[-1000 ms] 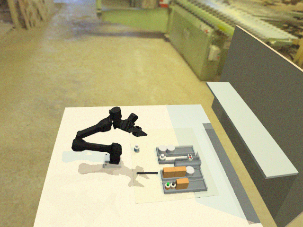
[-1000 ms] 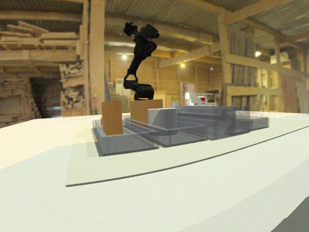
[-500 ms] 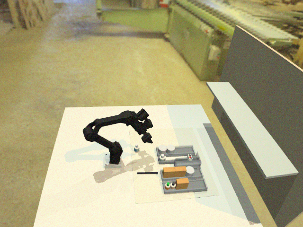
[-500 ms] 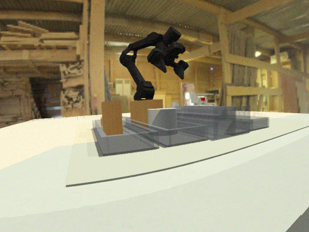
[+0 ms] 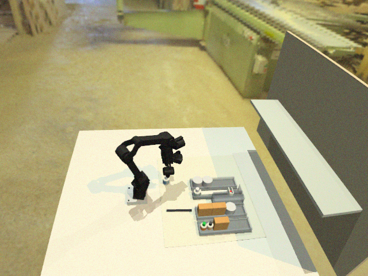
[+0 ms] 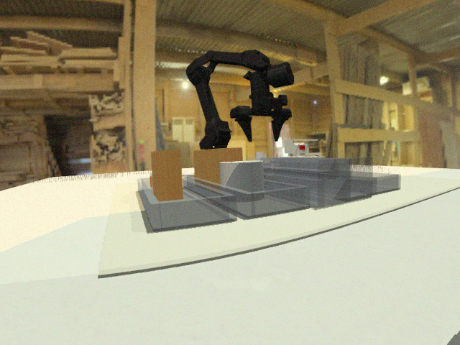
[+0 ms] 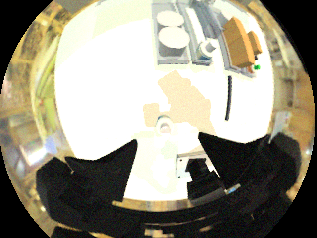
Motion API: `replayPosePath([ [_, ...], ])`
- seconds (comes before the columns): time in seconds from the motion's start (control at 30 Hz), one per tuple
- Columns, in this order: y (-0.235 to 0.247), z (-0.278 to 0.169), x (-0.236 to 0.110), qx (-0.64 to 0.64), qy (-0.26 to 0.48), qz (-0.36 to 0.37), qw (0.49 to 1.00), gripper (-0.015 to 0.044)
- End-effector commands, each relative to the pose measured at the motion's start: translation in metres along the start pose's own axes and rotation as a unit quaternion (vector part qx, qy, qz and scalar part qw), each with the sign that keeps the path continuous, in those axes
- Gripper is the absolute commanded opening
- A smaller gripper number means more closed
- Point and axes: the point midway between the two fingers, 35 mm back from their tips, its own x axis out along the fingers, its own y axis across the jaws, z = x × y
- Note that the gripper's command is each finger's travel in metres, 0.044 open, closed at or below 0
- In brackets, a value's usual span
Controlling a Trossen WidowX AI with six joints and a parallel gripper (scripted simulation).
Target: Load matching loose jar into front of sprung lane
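Observation:
The loose jar (image 5: 165,180) (image 7: 162,123) is small and white with a pale lid, and it stands upright on the table left of the lanes. My gripper (image 5: 167,175) (image 6: 261,138) (image 7: 168,139) is open and empty. It points straight down just above this jar, with a finger on each side and not touching it. The sprung lane (image 5: 218,194) is the second grey lane from the back. A matching small white jar (image 5: 196,190) (image 7: 209,47) stands at its front end. The pusher plate sits right behind that jar. In the exterior view the loose jar is hidden behind the lanes.
The back lane holds two grey cylinders (image 5: 202,180). The third lane holds orange boxes (image 5: 211,208) and a grey cylinder (image 5: 230,207). The front lane holds a green-lidded jar (image 5: 203,225), a dark-lidded jar (image 5: 210,225) and an orange box (image 5: 221,222). A black bar (image 5: 179,210) lies before the lanes. A grey bench (image 5: 296,154) flanks the table.

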Motion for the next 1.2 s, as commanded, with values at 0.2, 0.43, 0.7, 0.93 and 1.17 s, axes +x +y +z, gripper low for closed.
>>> replayPosePath([
  [0.2, 0.000, -0.004, 0.027, 0.004, 0.013, -0.004, 1.000, 0.0440],
  [0.43, 0.000, -0.004, 0.042, 0.004, 0.013, -0.004, 1.000, 0.0440],
  [0.7, 0.000, -0.004, 0.055, 0.004, 0.013, -0.004, 1.000, 0.0440],
  [0.93, 0.000, -0.005, 0.067, 0.004, 0.013, -0.004, 1.000, 0.0440],
  [1.17, 0.000, -0.005, 0.074, 0.004, 0.013, -0.004, 1.000, 0.0414],
])
